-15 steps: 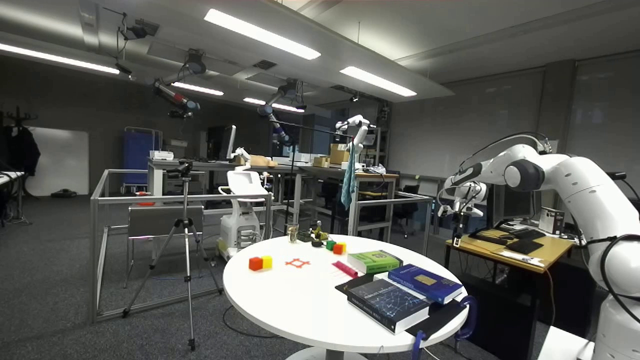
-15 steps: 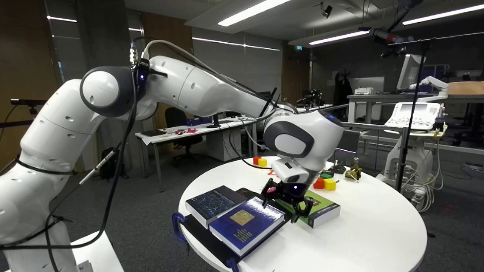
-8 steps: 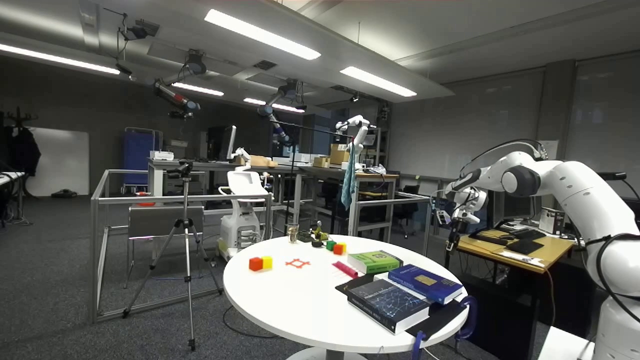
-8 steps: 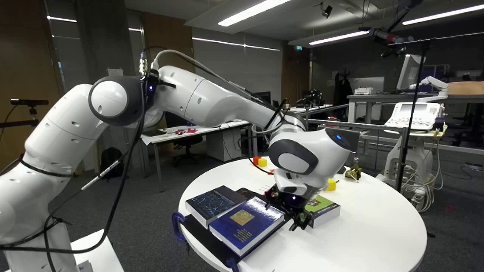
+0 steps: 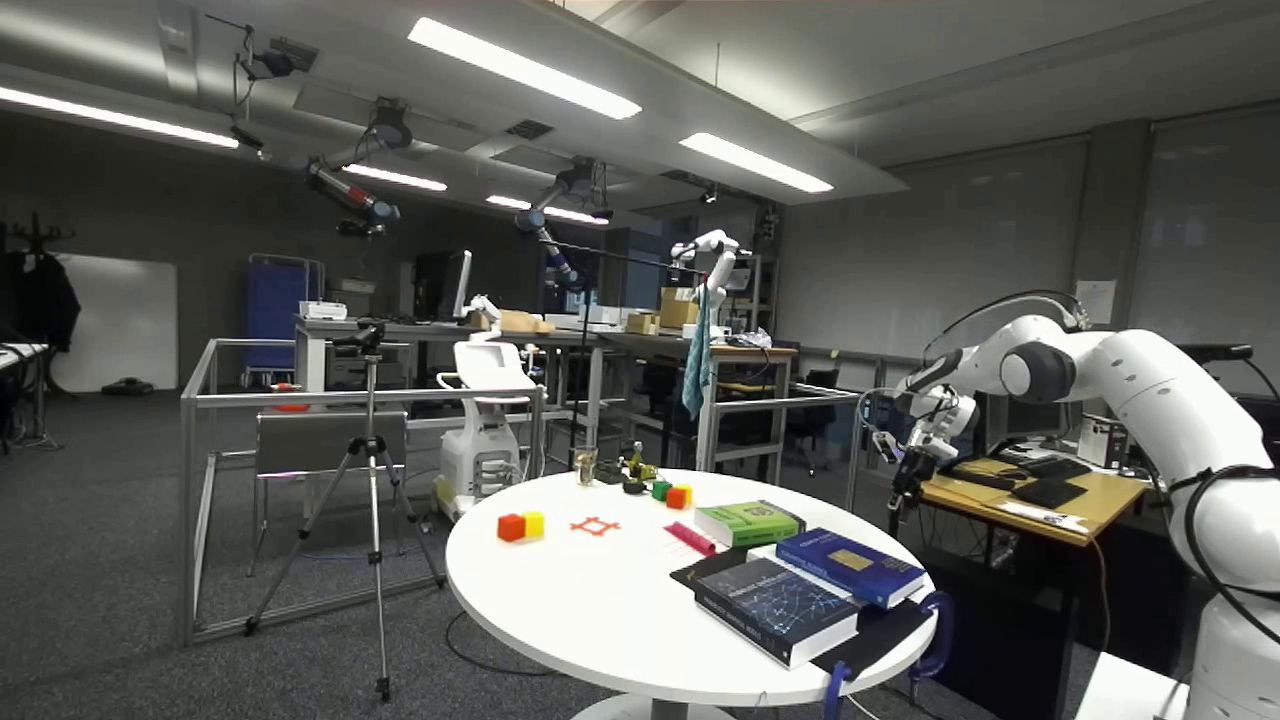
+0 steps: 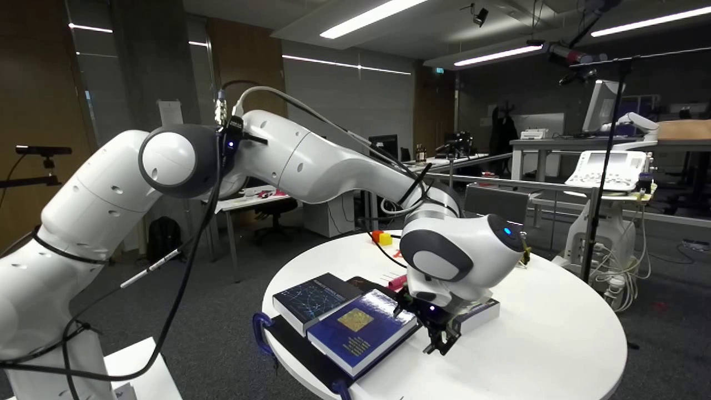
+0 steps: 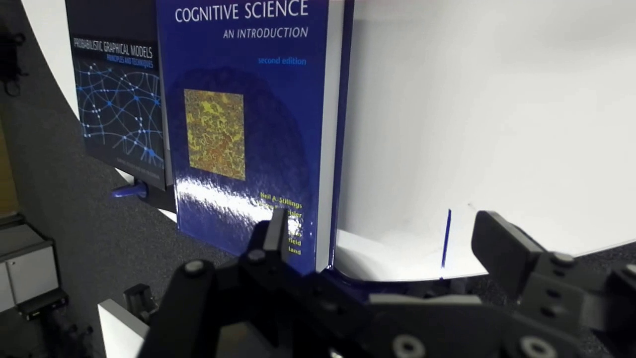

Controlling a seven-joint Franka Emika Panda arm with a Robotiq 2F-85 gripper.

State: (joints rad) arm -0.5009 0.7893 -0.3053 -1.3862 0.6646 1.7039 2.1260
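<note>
We mark the hand point(image 7: 380, 226) as empty: fingers spread wide, nothing between them. It hangs above the tabletop point(image 7: 477, 124), nearest the blue book point(image 7: 283, 144), with no contact that we can make out. The book lies flat, cover up; in the wrist view one finger overlaps its near right corner, the other shows against the tabletop. Just left of it lies the dark book point(image 7: 119, 109), with a black sheet point(image 5: 882, 634) under both. In an exterior view we also get the green book point(image 5: 748, 522) near them, and a red cube point(image 5: 511, 527) and yellow cube point(image 5: 534, 524) side by side. Step: we'd call it positioning, no grip made. From here a grip would probably call for squaring the fingers to the book's right edge, then lowering slowly past the corner.
</note>
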